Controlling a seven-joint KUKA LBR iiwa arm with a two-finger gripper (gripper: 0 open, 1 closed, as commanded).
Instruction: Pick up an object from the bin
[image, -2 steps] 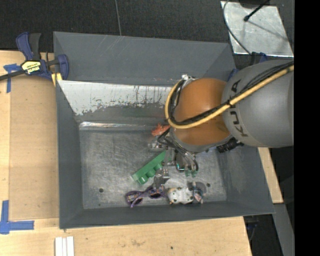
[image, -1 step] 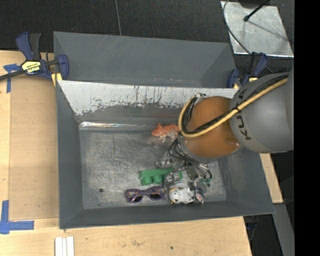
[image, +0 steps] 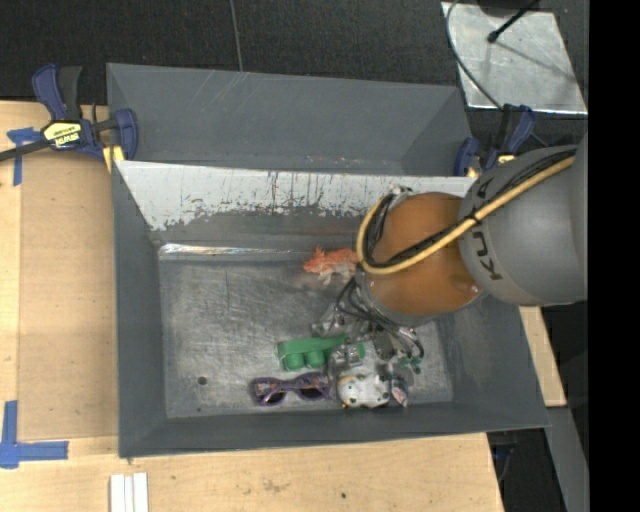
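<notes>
Bin (image: 200, 300): left part of floor is bare grey metal. Most loose things sit around and right of centre, toward the near wall.

Purple sunglasses (image: 288, 388): leftmost item, lying flat near the front wall.

Green plastic piece (image: 308, 352): blocky, just behind the sunglasses, near them but seemingly apart.

Small orange toy (image: 328, 262): lies alone by the back wall, well apart from the front cluster.

White rounded thing (image: 362, 390): just right of the sunglasses, at the front. Small dark and green bits are heaped against it (too tangled to name).

Gripper (image: 372, 335): low in the bin, under the wrist's orange cover (image: 420, 260), at the right end of the green piece and just behind the white thing. Cables and clutter mask it, so I cannot tell whether it is wide or narrow, or whether anything is in it.

Arm (image: 530, 240): big grey body reaching in from the right.

Step in hand, as I judge it: the descent or closing stage over the front cluster, with no lift yet. The likeliest target is the green piece or the heap beside it; which one I cannot say.

Next move calls for a firm closure on one item only, then a straight lift clear of its neighbours. Risk: snagging a second piece from the heap.
</notes>
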